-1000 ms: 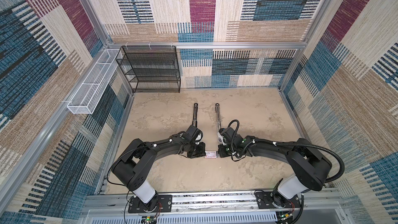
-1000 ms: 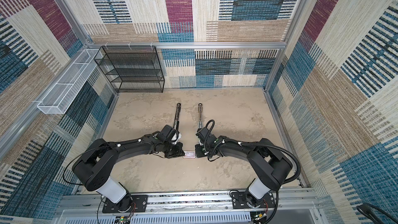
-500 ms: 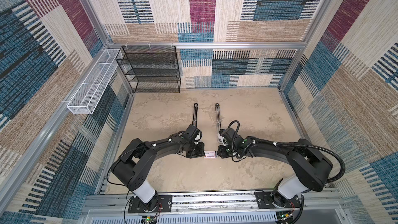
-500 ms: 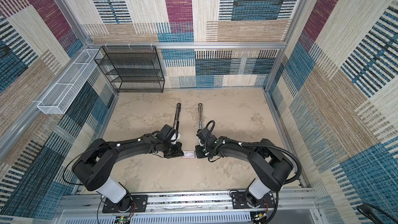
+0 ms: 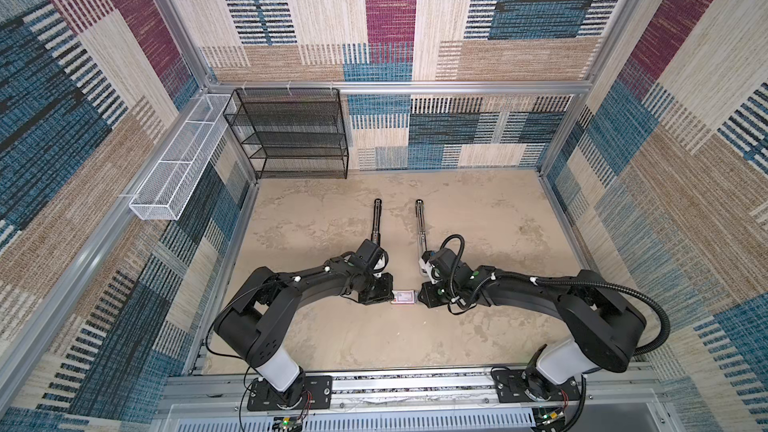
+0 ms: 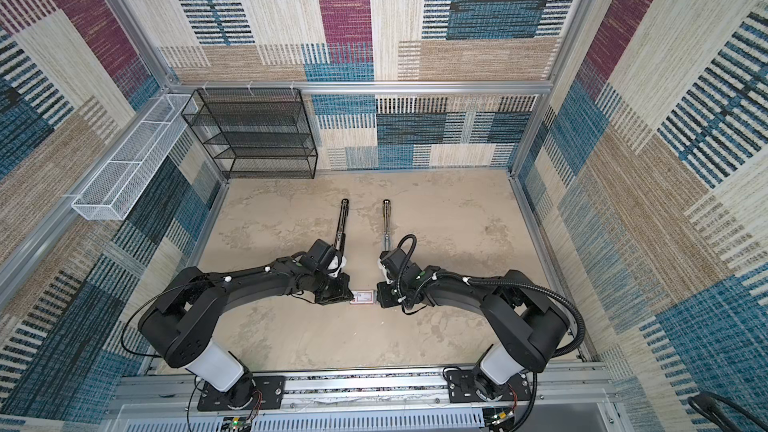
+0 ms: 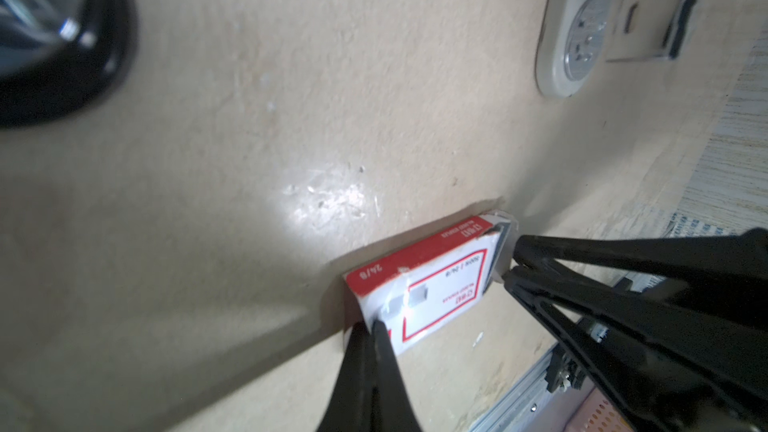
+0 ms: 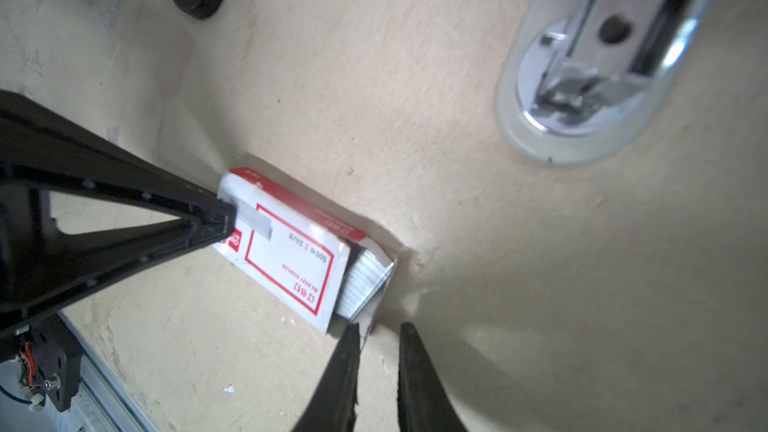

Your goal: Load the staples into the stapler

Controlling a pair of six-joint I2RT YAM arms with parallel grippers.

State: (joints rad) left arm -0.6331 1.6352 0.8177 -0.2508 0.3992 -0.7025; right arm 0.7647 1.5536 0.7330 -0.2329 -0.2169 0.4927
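The staples box (image 5: 404,297) (image 6: 363,297), white with red print, lies flat on the table between my two grippers. My left gripper (image 7: 376,326) (image 5: 390,299) is shut on the box's closed end (image 8: 249,218). At the box's open end, grey staples (image 8: 365,284) show as a stacked strip. My right gripper (image 8: 376,326) (image 5: 419,299) stands there with a narrow gap. One of its fingertips (image 8: 353,330) touches the flap, and nothing sits between the jaws. Two staplers lie beyond, a black one (image 5: 377,222) and a white and silver one (image 5: 420,222) (image 8: 582,76), side by side.
A black mesh shelf rack (image 5: 291,135) stands at the back left corner. A white wire basket (image 5: 178,160) hangs on the left wall. Patterned walls close in three sides, and an aluminium rail (image 5: 374,384) runs along the front.
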